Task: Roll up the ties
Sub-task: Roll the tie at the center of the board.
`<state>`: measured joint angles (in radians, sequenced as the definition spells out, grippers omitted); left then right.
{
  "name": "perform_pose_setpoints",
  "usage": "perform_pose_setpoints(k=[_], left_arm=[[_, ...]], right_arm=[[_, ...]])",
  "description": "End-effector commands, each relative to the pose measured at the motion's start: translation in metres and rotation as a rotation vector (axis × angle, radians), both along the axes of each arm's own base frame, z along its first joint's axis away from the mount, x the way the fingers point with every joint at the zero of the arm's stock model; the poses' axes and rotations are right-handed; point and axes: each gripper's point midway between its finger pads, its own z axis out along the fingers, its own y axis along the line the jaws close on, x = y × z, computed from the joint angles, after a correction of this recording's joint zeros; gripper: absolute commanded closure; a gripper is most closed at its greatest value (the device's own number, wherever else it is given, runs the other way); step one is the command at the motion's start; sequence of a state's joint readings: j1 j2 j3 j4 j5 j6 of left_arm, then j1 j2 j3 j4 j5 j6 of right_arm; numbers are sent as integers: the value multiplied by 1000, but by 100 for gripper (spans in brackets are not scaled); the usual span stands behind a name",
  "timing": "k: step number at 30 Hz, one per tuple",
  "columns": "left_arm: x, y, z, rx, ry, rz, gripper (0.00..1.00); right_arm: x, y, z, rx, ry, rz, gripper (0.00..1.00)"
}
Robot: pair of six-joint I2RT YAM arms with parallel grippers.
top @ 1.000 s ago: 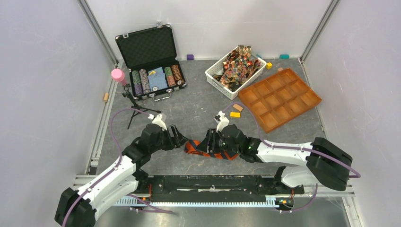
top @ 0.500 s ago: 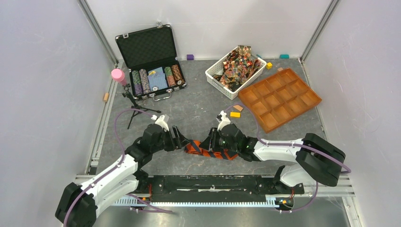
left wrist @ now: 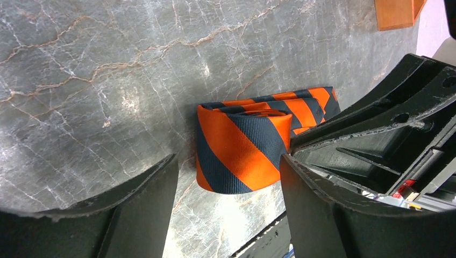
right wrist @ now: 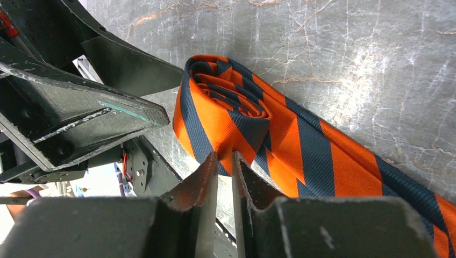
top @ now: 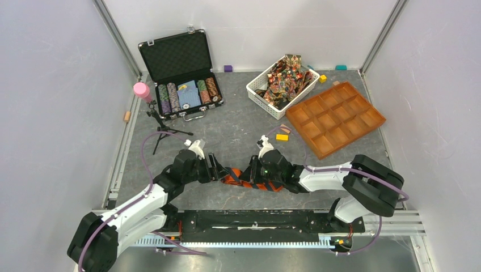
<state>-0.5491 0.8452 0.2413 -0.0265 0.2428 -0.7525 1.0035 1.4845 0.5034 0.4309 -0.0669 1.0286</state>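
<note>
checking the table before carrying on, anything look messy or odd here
The striped tie is only partly rolled: its coil looks loose and lopsided, with the tail trailing flat. Colourful printed packets lie in a heap in the white basket.

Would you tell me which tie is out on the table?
The orange-and-dark striped tie, partly rolled; colourful printed packets lie heaped in the white basket.

L arm (top: 142, 201) stretched low, fwd-right from its base. R arm (top: 326, 174) elbow bent out at near-right, forearm running left. Both wrists low, facing each other, almost nose to nose. L pincer (left wrist: 227, 161): jaws wide apart. R pincer (right wrist: 226, 158): jaws almost together, slim gap, tips nipping a fold of the tie (right wrist: 258, 123).
</note>
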Motion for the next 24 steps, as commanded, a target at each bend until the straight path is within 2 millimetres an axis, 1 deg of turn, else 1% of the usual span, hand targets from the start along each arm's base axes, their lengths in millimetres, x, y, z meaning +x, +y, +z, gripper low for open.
perform_pose_setpoints(k=[1, 10, 20, 24], left_arm=[[2, -6, 7, -50, -16, -6, 25], [1, -10, 6, -64, -18, -22, 26], [-3, -18, 1, -88, 5, -68, 32], [-6, -21, -1, -98, 17, -84, 33]], right_arm=[[3, 10, 7, 55, -8, 8, 80], [3, 10, 0, 46, -2, 8, 82], [4, 10, -4, 36, -4, 7, 82], [4, 9, -6, 32, -2, 8, 83]])
